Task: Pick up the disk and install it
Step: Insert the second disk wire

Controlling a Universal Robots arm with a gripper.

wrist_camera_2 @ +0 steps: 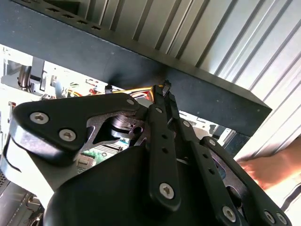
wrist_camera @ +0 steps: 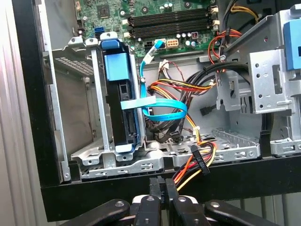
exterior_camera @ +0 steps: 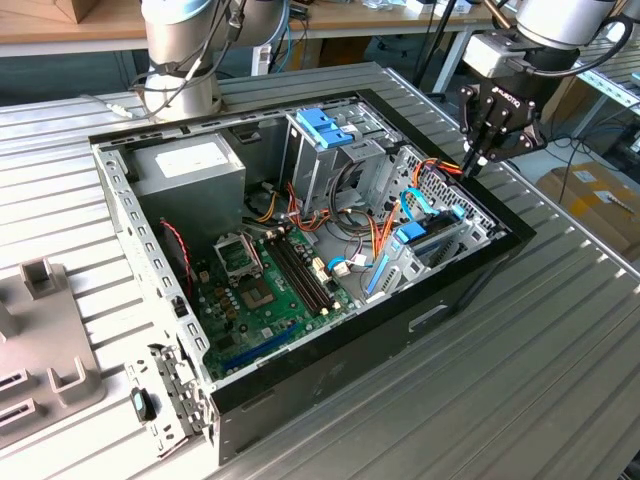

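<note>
Over the black case rim [exterior_camera: 500, 215], black metal tool [exterior_camera: 478, 160] pinched closed on coloured wires, blue-railed disk [wrist_camera: 120, 106] upright in steel bay.

in the second wrist view the hand [wrist_camera_2: 165, 89] hides most of the computer case [wrist_camera_2: 141, 66] interior.

Your exterior view looks down at an angle on the whole open computer case [exterior_camera: 300, 250] from well back; both wrist views sit close behind the gripper [wrist_camera: 161, 190], sharing the case's black edge [wrist_camera_2: 188, 89] and cabling.
</note>
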